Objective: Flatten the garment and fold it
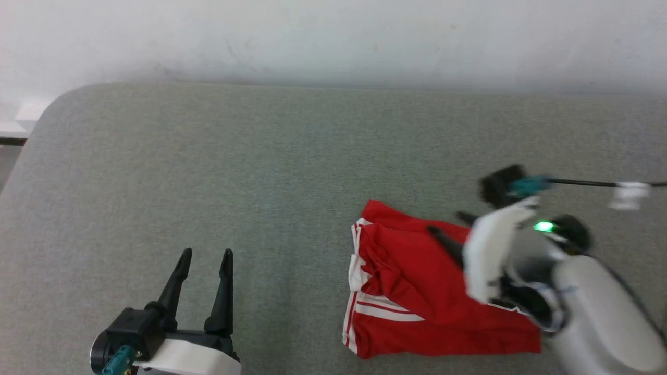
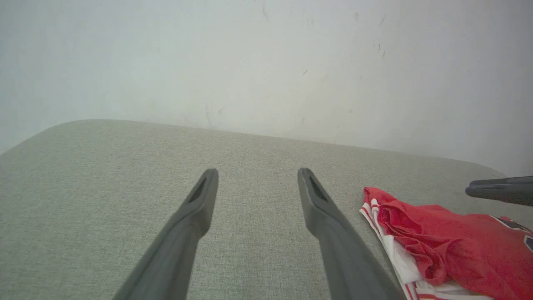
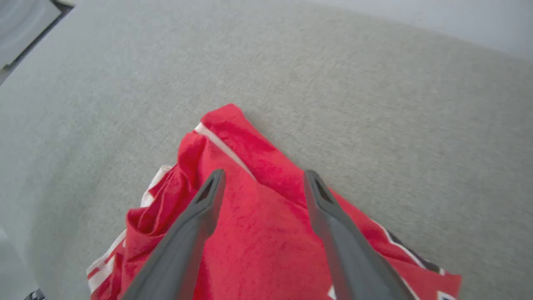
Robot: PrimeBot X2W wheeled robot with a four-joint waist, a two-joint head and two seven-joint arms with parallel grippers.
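Lying bunched at four o'clock on the counter (image 1: 208,156), the shirt (image 1: 417,297) looks light, limp and thin, best pinched at a corner or hem, with the right fingers (image 3: 198,216) spread empty over it and the left fingers (image 1: 223,291) spread empty at seven o'clock.

Left gripper (image 1: 207,253), right gripper (image 1: 446,222): long dark tapered fingers (image 1: 174,286), black bases (image 1: 135,325), white shells (image 1: 187,359), teal plugs (image 1: 119,361); green light (image 1: 543,226), grey forearm (image 1: 599,317).
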